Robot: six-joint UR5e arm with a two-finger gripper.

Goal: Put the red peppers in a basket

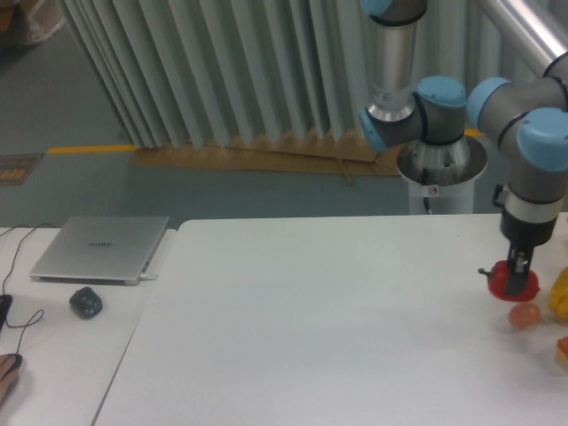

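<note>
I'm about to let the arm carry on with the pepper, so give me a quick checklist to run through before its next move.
1. Red pepper in the gripper: ok, the gripper is closed on it and it appears clear of the table.
2. Firmness of the hold: cannot tell, the fingers are too small to judge.
3. Tan-orange egg-shaped item clear of the pepper: ok, it lies apart, just below in the picture.
4. Yellow item clear: cannot tell, it sits close to the pepper's right at the frame edge.
5. Basket located: not ok, none is in view.
6. Table path to the left: ok, bare.
</note>
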